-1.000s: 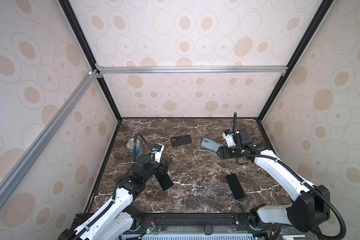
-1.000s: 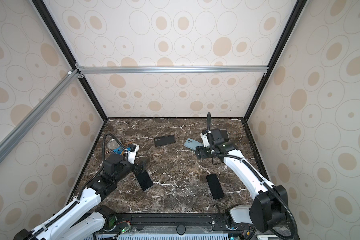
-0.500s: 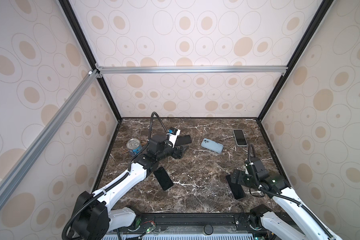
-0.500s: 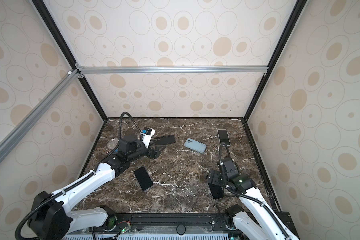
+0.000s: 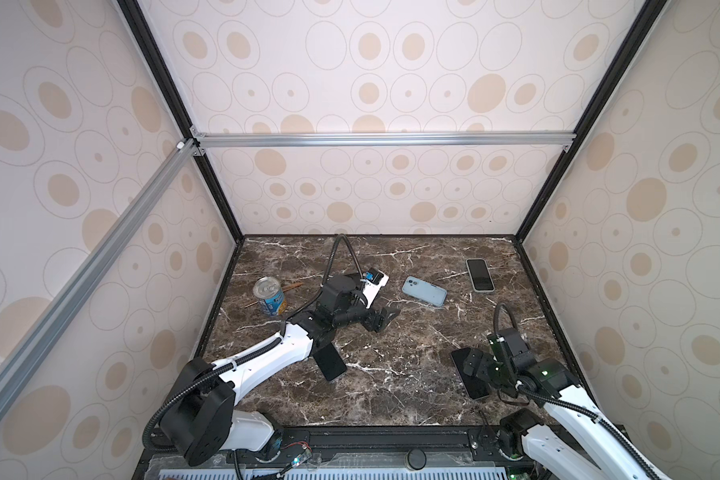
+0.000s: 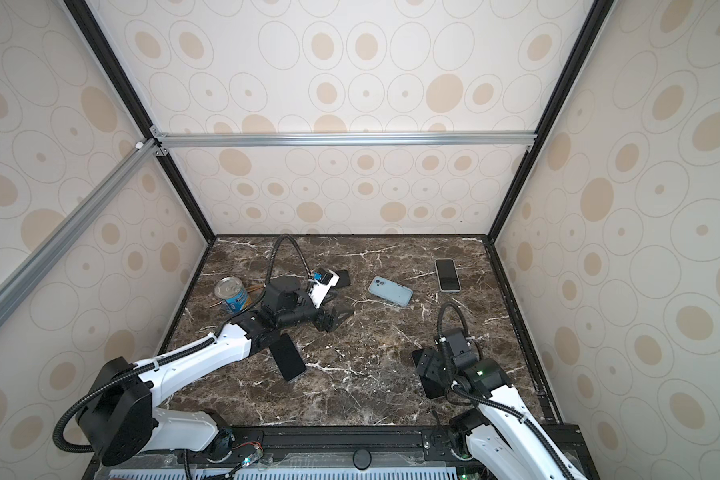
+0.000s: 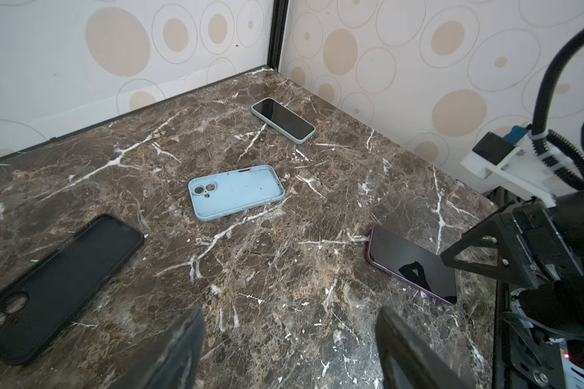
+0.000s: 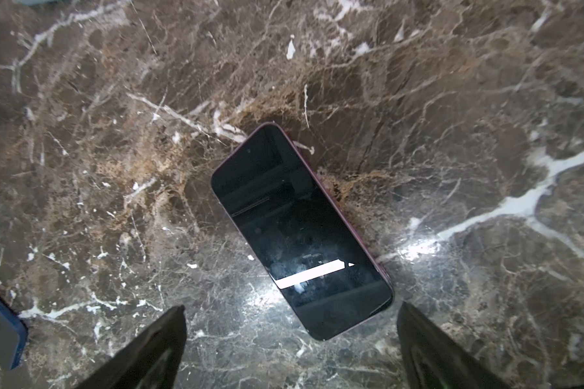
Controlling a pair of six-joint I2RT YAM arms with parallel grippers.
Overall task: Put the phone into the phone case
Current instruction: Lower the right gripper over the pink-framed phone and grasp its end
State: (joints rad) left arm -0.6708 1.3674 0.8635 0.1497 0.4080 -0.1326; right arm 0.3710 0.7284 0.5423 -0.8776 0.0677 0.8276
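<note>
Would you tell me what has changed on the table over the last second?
The right gripper pulled back from the blue case to hover, open, over the purple-edged phone. The left gripper moved from the dark phone to the right, toward the middle of the table, open and empty. Nothing was taken hold of. Cases, phones and the can lie where they were.

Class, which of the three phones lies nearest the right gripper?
The purple-edged phone, screen up just ahead of the open right gripper. The pale-blue phone lies near the back wall, the dark phone beside the left arm.
</note>
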